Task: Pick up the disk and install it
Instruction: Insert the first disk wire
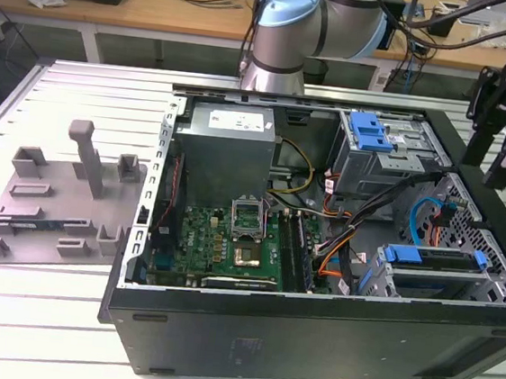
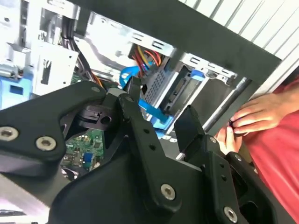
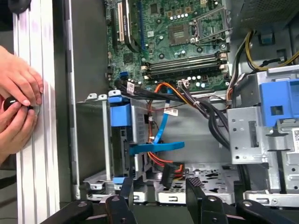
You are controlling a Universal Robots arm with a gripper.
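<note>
**A:** Where's the disk now?

**B:** Inside the computer case [image 1: 311, 327], in the metal cage [image 1: 496, 286] at the exterior view's right. The disk [image 1: 434, 263] is there with its blue bracket [image 3: 119, 114] along one edge. In the first wrist view I see the disk [image 3: 122, 140] edge-on, with a blue cable [image 3: 161, 135] looping just beside it.

**A:** And your pincer?

**B:** My pincer [image 3: 161, 189] is partly open with nothing between the tips. It hangs above the case's side wall, over that cage, and touches nothing.

**A:** How would the disk handle?

**B:** I judge it dense for its size and quite rigid, so it won't flex, but it won't forgive a knock either. The bare metal faces look smooth and likely slippery. I'd pinch across the two long plastic edges of the bracket, not the label face, and stay clear of the cable.

**A:** Anything else close by?

**B:** A person's hands [image 3: 16, 107] rest on the table rail just outside the case wall.
</note>
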